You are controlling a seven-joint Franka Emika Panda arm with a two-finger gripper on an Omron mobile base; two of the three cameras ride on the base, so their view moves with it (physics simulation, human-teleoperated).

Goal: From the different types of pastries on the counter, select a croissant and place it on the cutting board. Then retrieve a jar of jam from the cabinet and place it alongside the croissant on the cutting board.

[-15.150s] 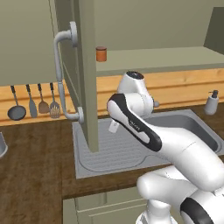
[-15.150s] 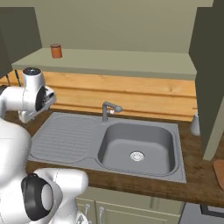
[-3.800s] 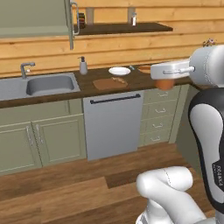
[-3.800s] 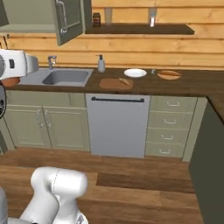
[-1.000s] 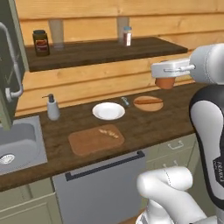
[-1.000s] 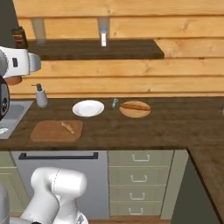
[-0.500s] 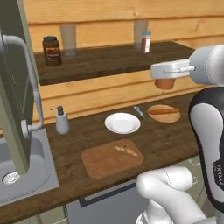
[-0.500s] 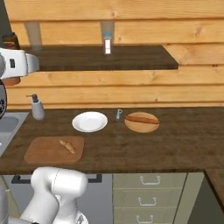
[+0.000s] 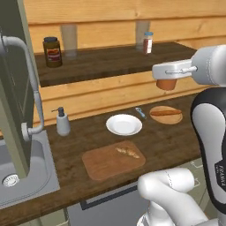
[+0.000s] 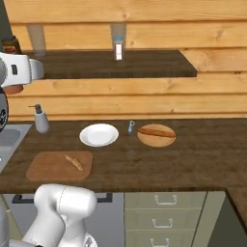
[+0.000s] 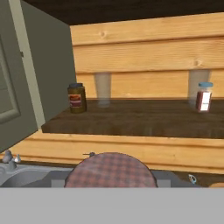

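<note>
gripper (image 9: 167, 76) clamps one jam jar (image 9: 167, 84) — one croissant (image 9: 127, 152) on one cutting board (image 9: 108, 164), one white plate (image 9: 124, 124).

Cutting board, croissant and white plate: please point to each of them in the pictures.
cutting board (image 9: 102, 165), left base view, bare wood at its near left part.
croissant (image 9: 128, 152), left base view, middle of the pastry.
white plate (image 10: 99, 134), right base view, centre of the dish.

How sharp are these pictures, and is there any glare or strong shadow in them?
Left base view: soft, flat light, no glare on the white plate. Right base view: the cutting board casts no hard shadow. Hand view: the jam jar looms close, its checked lid coarse.
</note>
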